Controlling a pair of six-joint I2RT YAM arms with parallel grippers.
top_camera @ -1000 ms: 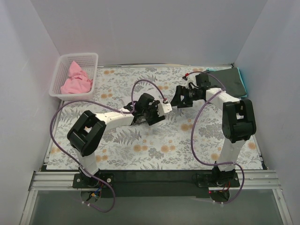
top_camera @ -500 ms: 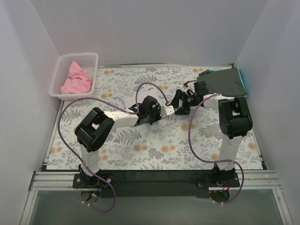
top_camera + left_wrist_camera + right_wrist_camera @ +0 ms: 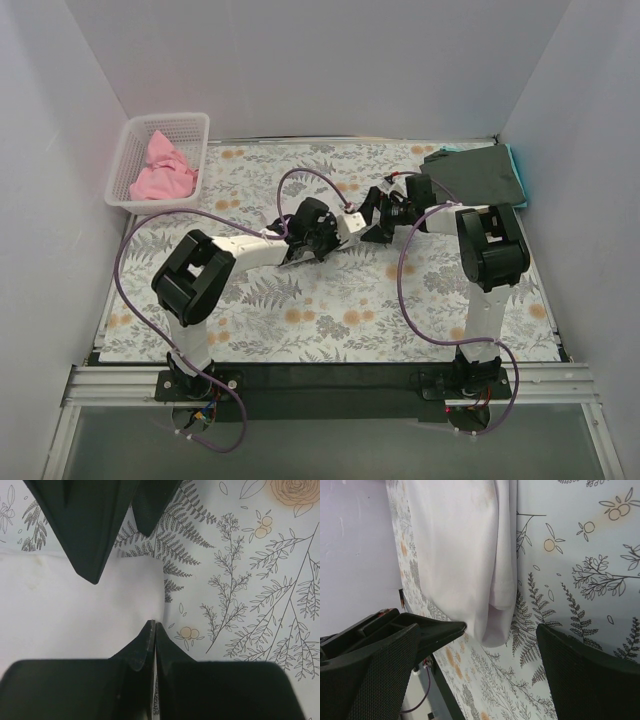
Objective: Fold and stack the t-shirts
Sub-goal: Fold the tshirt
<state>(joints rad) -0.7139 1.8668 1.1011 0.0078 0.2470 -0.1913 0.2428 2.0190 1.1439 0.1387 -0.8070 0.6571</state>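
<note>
A thin white t-shirt (image 3: pixel 75 620) lies with a fold lifted off the floral table cloth (image 3: pixel 250 580); I cannot make it out in the top view. My left gripper (image 3: pixel 153 624) is shut, its tips pinching the shirt's edge. My right gripper (image 3: pixel 500 627) stands wide open, and a hemmed corner of the white t-shirt (image 3: pixel 465 545) lies between its fingers. The two grippers nearly meet at mid-table, left gripper (image 3: pixel 350 232) beside right gripper (image 3: pixel 368 225). A pink t-shirt (image 3: pixel 160 170) lies crumpled in the basket. A folded dark grey-green t-shirt (image 3: pixel 485 175) sits on a teal one (image 3: pixel 518 170) at the back right.
The white lattice basket (image 3: pixel 168 118) stands at the back left corner against the wall. Walls close in the table on the left, back and right. Purple cables loop above both arms. The black base rail runs along the near edge.
My left gripper has shut on the shirt's edge. My right gripper has shifted slightly left beside the left one, and its jaws have opened wider.
</note>
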